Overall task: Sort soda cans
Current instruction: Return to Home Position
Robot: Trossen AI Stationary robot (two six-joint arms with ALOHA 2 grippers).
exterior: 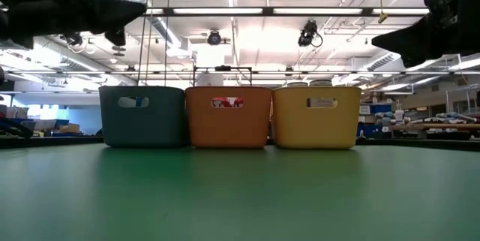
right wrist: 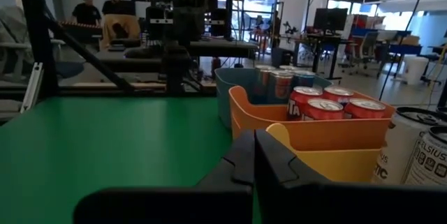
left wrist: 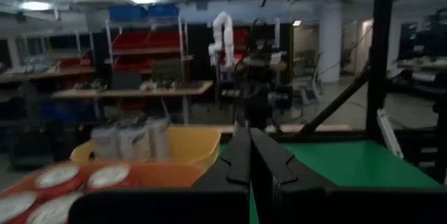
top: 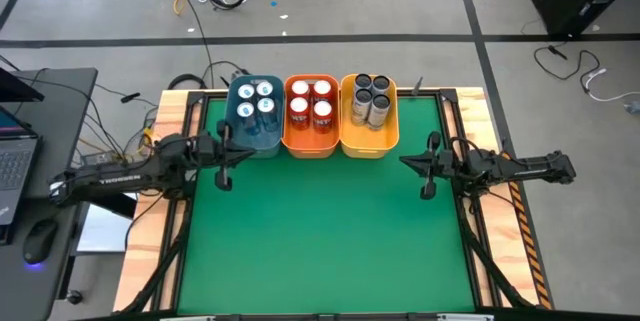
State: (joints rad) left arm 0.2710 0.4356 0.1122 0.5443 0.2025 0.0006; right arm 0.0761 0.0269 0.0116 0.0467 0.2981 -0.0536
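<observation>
Green desk [top: 320,246] holds three bins [top: 311,148] at the top middle of the frame, with the soda cans [top: 311,103] inside, sorted by kind. My left claw [left wrist: 249,139] and right claw [right wrist: 253,146] are pinched together, holding nothing, because the sorting looks done.

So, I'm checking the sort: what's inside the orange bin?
Four red cans stand upright in the orange bin, white tops showing. The bin's floor below them in the frame is bare.
</observation>
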